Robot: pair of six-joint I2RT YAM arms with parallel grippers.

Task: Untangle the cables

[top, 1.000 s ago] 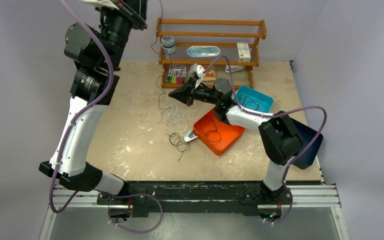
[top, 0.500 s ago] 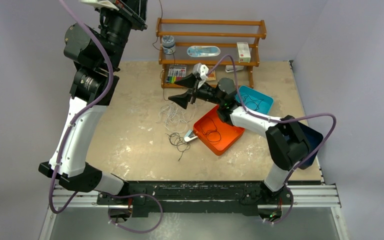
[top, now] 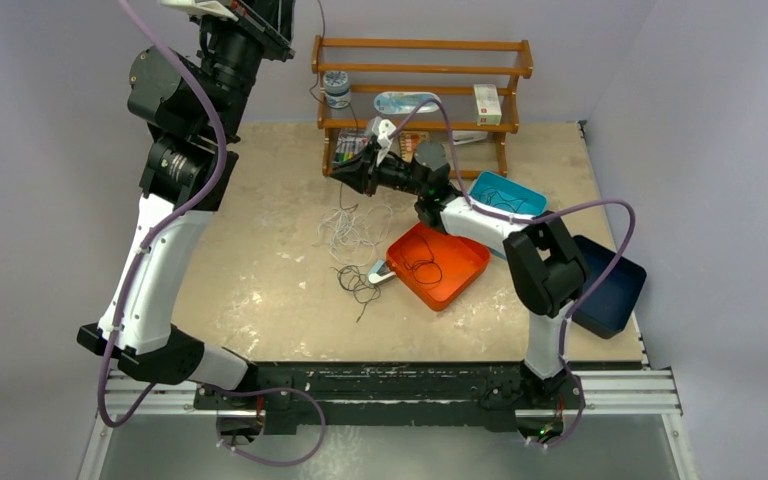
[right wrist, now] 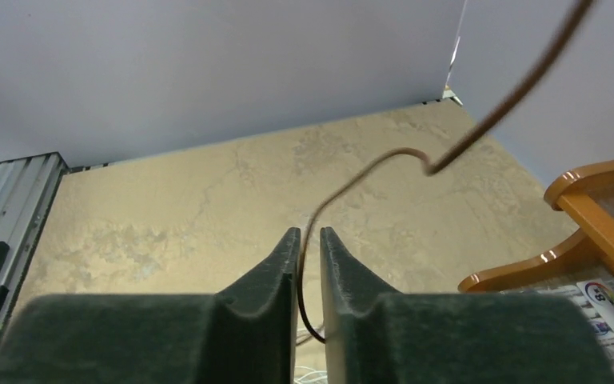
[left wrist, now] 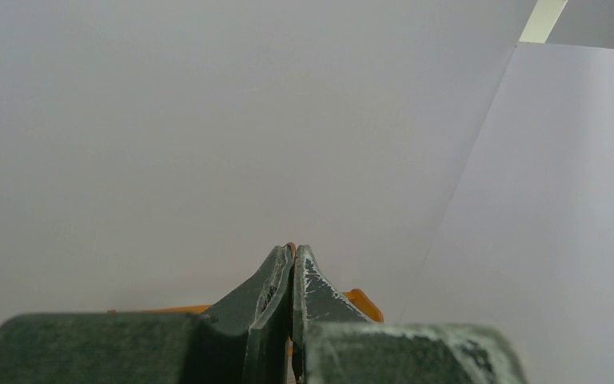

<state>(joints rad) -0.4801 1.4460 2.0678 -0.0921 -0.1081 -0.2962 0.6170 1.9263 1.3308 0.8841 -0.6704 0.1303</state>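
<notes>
A thin dark cable (top: 321, 35) hangs from the top edge near my raised left gripper (top: 278, 18) and runs down past the shelf to a pile of white cables (top: 345, 232) on the table. A black tangle (top: 358, 285) lies in front of the pile. The left gripper (left wrist: 292, 246) is shut, with a thin brown bit at its tips. My right gripper (top: 338, 170) is above the white pile by the shelf. In the right wrist view the right gripper (right wrist: 305, 230) has its jaws nearly together, with the dark cable (right wrist: 368, 172) running between them.
A wooden shelf (top: 420, 70) with markers and small items stands at the back, close to the right gripper; it also shows in the right wrist view (right wrist: 600, 208). An orange tray (top: 465, 262) and a teal tray (top: 532, 193) each hold a black cable. A dark blue bin (top: 615, 290) sits at the right edge.
My right gripper has moved back and to the left, toward the shelf, with the dark cable between its jaws. The left arm has not moved.
</notes>
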